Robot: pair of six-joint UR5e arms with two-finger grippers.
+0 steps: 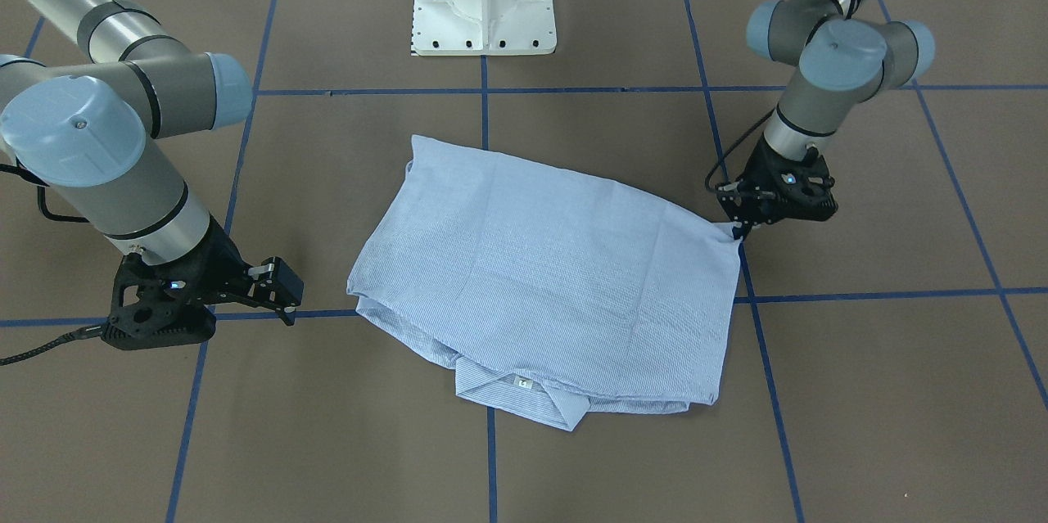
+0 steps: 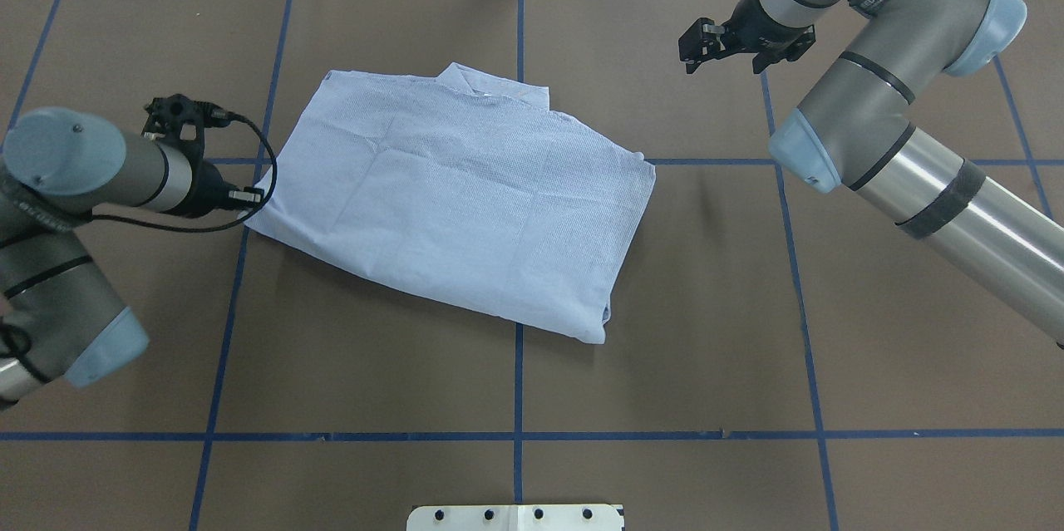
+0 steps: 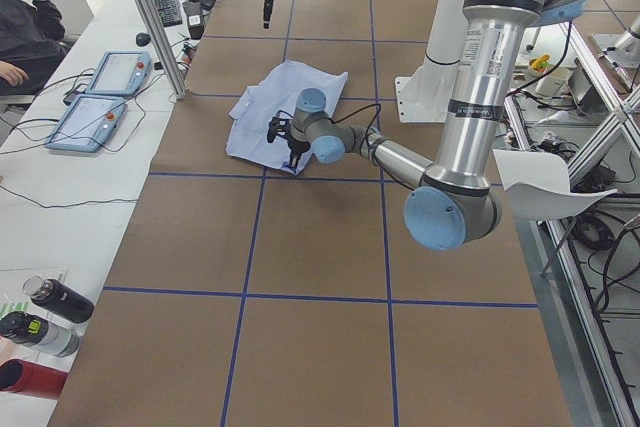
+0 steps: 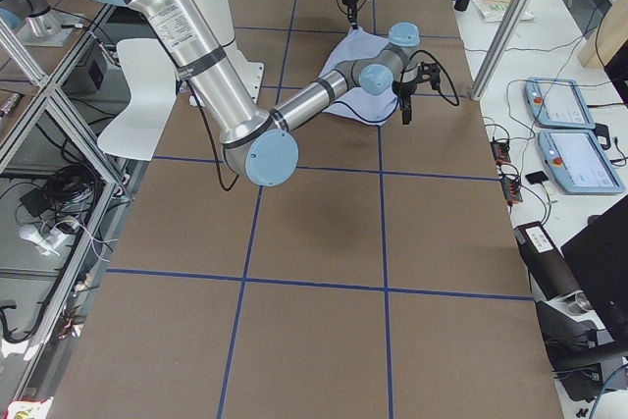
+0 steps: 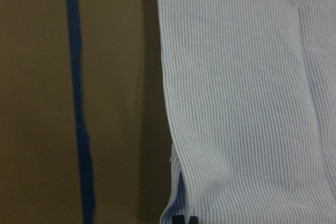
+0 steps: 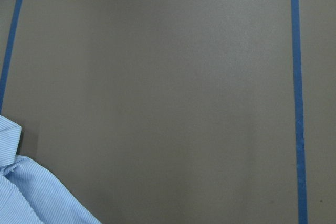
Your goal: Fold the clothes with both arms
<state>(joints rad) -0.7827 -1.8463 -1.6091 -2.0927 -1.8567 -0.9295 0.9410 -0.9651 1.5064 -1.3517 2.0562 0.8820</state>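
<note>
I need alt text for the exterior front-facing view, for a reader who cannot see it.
A folded light blue striped shirt lies mid-table, collar toward the camera, and the left gripper pinches its corner at the view's right. The right gripper hangs off the cloth at the view's left, over the brown table.

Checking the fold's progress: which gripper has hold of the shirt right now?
The left gripper, pinching a corner of the shirt; the right gripper hangs open, clear of it.

Robotics lab — teach pendants [image 4: 586, 162], aluminium framing [image 4: 510, 22]
</note>
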